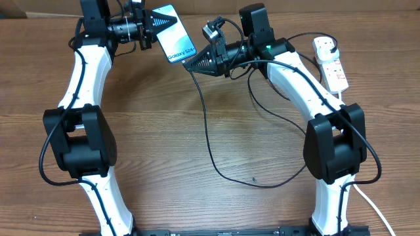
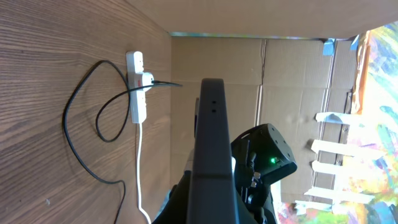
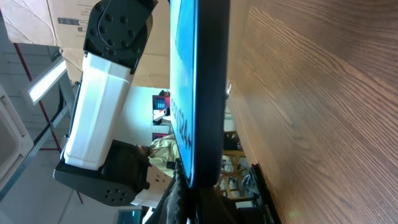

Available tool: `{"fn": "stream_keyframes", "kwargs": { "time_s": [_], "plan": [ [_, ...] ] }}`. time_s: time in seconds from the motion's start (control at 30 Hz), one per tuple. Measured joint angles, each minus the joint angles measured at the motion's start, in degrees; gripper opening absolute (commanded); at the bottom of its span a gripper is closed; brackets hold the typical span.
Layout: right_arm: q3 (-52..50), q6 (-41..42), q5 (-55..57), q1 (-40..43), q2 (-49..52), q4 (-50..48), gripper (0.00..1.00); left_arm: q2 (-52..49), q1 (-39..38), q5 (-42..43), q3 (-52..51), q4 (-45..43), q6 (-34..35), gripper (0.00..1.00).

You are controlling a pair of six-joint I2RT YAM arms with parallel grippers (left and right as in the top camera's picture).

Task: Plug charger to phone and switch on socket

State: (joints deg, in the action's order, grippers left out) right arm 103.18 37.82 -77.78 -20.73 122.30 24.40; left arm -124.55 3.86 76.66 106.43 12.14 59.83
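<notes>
Table (image 1: 164, 164) wood-grain, matt — phone (image 1: 176, 38) screen glossy — socket (image 1: 331, 64) smooth white plastic; charger (image 1: 206, 128) matt black.

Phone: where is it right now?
Overhead view, far centre-left: the slim blue-screened smartphone is held aloft in the left gripper, its "Galaxy S24" end meeting the right gripper, which holds the tip of the thin black charger cable.

A wooden table (image 1: 197, 210) backed by brown cardboard panels (image 2: 249, 68).
</notes>
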Motion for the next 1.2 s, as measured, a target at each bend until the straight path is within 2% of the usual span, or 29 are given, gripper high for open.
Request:
{"fn": "stream_keyframes", "kwargs": {
  "time_s": [1.2],
  "plan": [
    [0.0, 2.67, -1.53, 0.39, 0.0, -3.67, 0.04, 0.0, 0.02, 1.77, 0.0, -0.02, -0.42, 0.04]
  ]
}}
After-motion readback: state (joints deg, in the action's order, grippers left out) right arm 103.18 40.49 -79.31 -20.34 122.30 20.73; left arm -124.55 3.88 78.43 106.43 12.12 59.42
